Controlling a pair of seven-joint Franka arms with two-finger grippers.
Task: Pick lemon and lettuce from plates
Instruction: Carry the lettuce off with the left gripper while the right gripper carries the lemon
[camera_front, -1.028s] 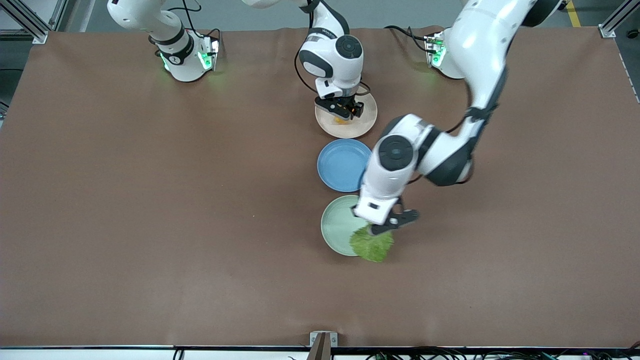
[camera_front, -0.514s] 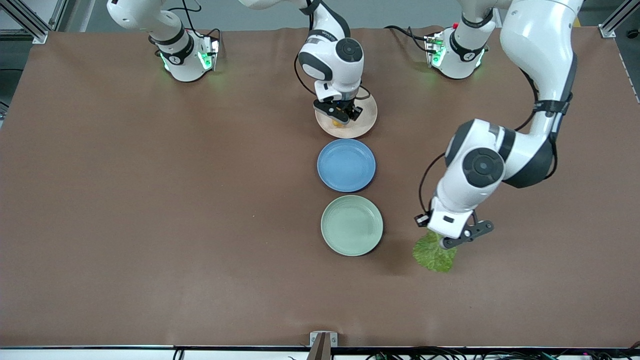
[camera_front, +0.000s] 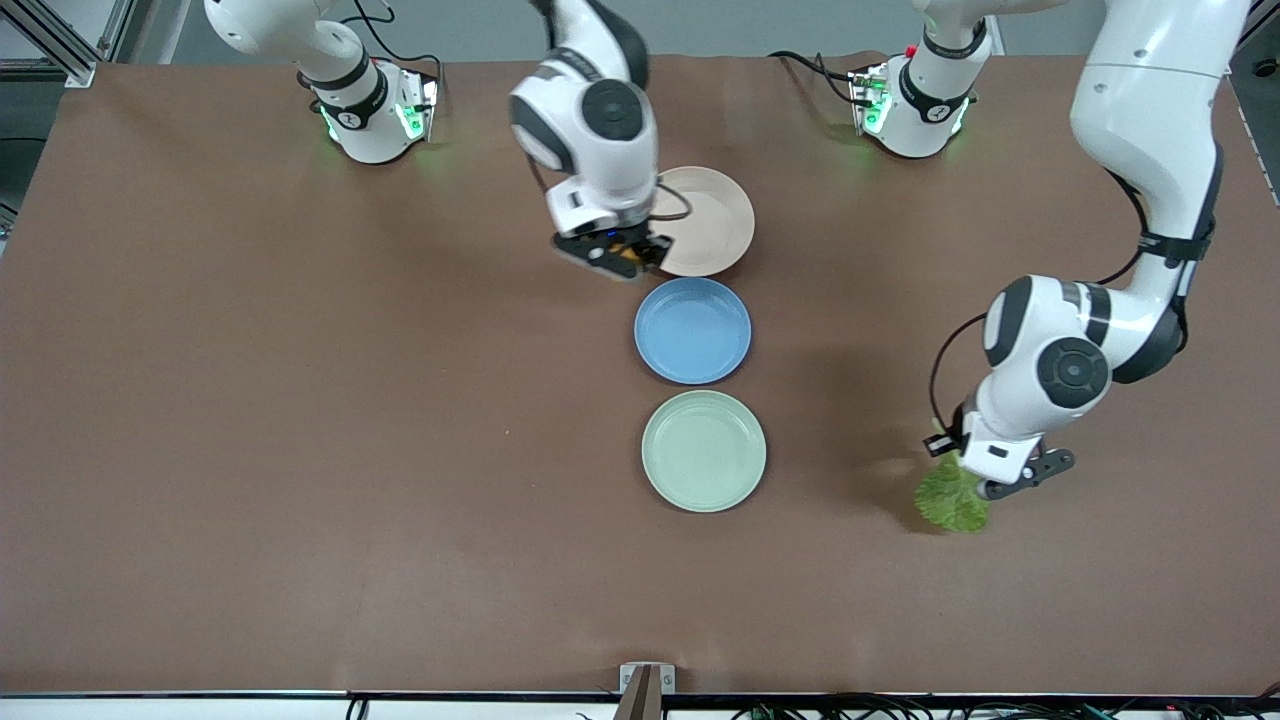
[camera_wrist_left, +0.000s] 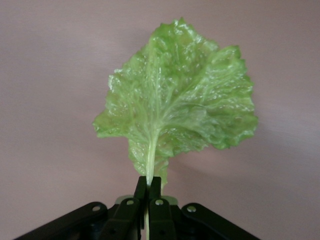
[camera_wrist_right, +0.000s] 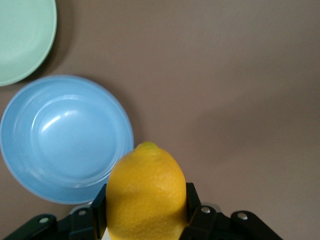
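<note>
— Where was the lemon (camera_wrist_right: 146, 192)?
— We had the right gripper (camera_front: 612, 255) clamped on it, over bare table beside the blue plate (camera_front: 692, 330).
— And the lettuce (camera_wrist_left: 175, 102)?
— Pinched by its stem in our left gripper (camera_front: 1005, 478), over table well apart from that plate.

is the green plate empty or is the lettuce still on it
Empty. The green plate is bare; the lettuce hangs from the left hand over the table.

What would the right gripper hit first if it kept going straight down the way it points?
Probably bare table. The right gripper, shut on the lemon, points at brown cloth just beside the blue plate; depth is unclear, so the plate's rim could be close.
</note>
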